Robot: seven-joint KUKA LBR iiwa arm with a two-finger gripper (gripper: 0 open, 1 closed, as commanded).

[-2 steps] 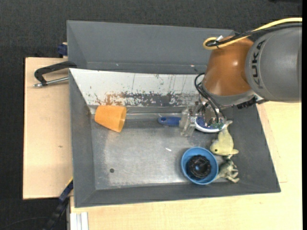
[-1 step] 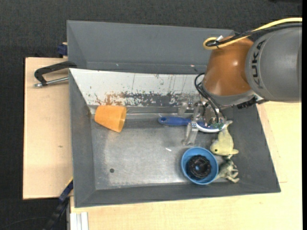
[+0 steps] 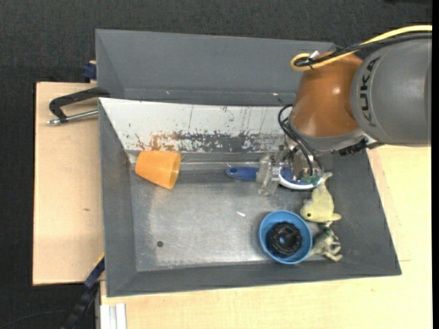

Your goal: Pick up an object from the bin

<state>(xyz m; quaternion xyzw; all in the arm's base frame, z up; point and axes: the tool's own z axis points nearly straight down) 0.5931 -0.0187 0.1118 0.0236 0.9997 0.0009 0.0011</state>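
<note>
Bin (image 3: 116, 204) layout: tapered cup (image 3: 158, 168) on its side, left rear. Small handled piece (image 3: 240, 173) lies just left of my gripper (image 3: 269, 175). Toy figure (image 3: 319, 208) sits in front of me to the right. In front of it, round tub (image 3: 284, 236), with a smaller figure (image 3: 330, 247) just beside it on the right.

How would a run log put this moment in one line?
hand | back right of bin | beside small blue piece | orange cup left

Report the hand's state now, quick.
Hand: cannot be told whether open or shut; it is low in the bin, beside a small blue piece.
</note>
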